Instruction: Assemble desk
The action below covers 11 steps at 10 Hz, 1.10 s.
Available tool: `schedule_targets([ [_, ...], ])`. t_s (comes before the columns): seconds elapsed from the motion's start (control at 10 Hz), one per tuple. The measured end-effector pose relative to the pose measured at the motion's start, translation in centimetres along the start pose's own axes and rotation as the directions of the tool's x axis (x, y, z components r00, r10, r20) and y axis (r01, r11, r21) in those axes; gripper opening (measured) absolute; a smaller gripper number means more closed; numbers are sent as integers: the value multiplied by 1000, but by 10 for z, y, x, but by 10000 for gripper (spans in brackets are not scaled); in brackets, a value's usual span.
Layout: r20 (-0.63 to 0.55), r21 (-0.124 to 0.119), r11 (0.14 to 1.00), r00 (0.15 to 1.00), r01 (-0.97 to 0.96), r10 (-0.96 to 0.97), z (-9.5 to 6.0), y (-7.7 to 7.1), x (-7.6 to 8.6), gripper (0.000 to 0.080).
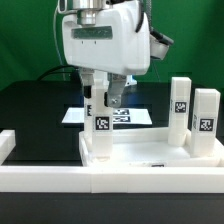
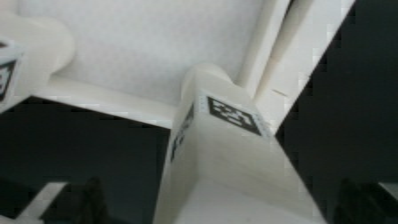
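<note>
The desk's white rimmed tabletop [image 1: 150, 152] lies flat near the front rail. A white square-section leg [image 1: 100, 125] with a black-and-white tag stands upright at the tabletop's corner on the exterior view's left. My gripper [image 1: 102, 100] hangs straight over this leg, a finger on either side. In the wrist view the leg [image 2: 222, 150] fills the middle and rests on the tabletop [image 2: 160, 50]. My gripper [image 2: 222, 205] is open, and its dark fingers [image 2: 71, 202] stand clear of the leg's sides. Two more tagged legs [image 1: 180, 105] [image 1: 205, 118] stand upright on the exterior view's right.
Low white border rails run along the front [image 1: 110, 185] and the exterior view's left [image 1: 12, 145]. The marker board [image 1: 125, 115] lies on the black table behind the leg. Another tagged white part [image 2: 22, 55] shows at the wrist view's edge.
</note>
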<state>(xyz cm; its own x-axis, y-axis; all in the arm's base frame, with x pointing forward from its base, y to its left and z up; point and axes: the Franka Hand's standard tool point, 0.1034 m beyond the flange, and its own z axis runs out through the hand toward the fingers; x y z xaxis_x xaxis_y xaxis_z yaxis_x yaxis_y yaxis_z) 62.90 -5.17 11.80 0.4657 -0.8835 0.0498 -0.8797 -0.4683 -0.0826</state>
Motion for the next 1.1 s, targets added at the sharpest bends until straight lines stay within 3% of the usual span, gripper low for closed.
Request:
schedule_targets([
  [0.5, 3, -6, 932, 932, 363, -363, 3, 2, 0, 649],
  [0.9, -5, 0, 756, 756, 654, -654, 1, -1, -2, 649],
  [1.1, -7, -4, 708, 708, 706, -706, 0, -4, -5, 649],
])
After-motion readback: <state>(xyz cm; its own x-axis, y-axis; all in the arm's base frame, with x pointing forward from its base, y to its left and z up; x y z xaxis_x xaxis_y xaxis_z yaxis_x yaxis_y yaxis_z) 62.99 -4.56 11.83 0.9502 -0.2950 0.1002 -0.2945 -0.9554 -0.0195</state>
